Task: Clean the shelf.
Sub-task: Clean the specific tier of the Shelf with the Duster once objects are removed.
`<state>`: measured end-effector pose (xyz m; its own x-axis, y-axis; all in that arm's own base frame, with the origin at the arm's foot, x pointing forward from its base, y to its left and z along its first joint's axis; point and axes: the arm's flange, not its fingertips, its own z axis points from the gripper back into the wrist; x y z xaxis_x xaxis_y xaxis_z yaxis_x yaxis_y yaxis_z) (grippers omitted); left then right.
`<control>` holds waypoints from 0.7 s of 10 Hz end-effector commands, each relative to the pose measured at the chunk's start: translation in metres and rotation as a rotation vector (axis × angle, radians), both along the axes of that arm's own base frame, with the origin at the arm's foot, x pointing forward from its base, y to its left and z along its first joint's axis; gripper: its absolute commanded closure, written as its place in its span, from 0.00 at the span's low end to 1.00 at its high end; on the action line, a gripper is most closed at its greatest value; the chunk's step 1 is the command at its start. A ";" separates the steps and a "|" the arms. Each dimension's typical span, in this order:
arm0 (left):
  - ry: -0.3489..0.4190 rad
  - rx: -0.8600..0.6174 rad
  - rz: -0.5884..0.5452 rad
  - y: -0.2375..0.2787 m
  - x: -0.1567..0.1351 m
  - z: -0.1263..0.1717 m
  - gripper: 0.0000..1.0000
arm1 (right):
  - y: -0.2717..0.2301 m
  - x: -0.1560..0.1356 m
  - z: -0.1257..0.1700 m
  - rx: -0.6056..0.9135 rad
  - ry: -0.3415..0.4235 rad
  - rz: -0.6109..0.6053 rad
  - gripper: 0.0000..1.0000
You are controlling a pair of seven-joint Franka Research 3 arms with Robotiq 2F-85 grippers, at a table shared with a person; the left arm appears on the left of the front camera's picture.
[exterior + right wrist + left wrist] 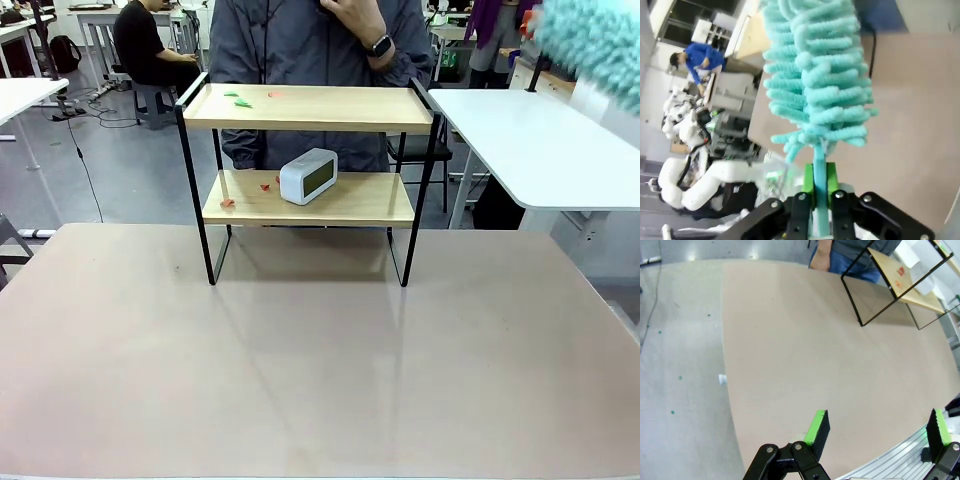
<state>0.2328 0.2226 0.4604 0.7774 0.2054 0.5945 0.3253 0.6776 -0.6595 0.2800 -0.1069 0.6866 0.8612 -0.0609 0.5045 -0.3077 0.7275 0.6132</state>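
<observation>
In the front view, the shelf (310, 150) is seen standing at the far middle of the surface (320, 370), with a person (300, 40) just behind it. On its top board, two green scraps (240, 100) and one pale red scrap (274, 94) are counted. On its lower board, one white clock (308, 176) is set at an angle, and at least two red scraps (228, 203) are scattered to its left. A teal duster (590, 40) is glimpsed at the upper right corner.

In the left wrist view, the left tool (876, 429) is shown spread wide with nothing between its fingers, above the near edge of the surface; the shelf is seen well apart, at the upper right.

In the right wrist view, the right tool (820, 187) is pressed together on the handle of the one duster.
</observation>
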 end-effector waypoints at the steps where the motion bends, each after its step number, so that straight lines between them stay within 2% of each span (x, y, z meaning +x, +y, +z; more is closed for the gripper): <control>1: -0.032 -0.006 -0.007 -0.001 0.001 0.001 0.00 | 0.057 0.022 -0.002 -0.057 -0.085 -0.059 0.88; 3: -0.032 -0.006 -0.007 -0.001 0.001 0.001 0.00 | 0.122 0.037 0.001 -0.077 -0.087 0.044 0.88; 4: -0.032 -0.006 -0.007 -0.001 0.001 0.001 0.00 | 0.148 0.039 -0.003 -0.102 -0.070 0.114 0.88; 5: -0.032 -0.006 -0.007 -0.001 0.001 0.001 0.00 | 0.158 0.036 -0.012 -0.111 -0.022 0.199 0.88; 6: -0.032 -0.006 -0.007 -0.001 0.001 0.001 0.00 | 0.137 0.032 0.004 -0.113 -0.083 0.073 0.88; 7: -0.032 -0.006 -0.007 -0.001 0.001 0.001 0.00 | 0.137 0.032 0.004 -0.113 -0.083 0.073 0.88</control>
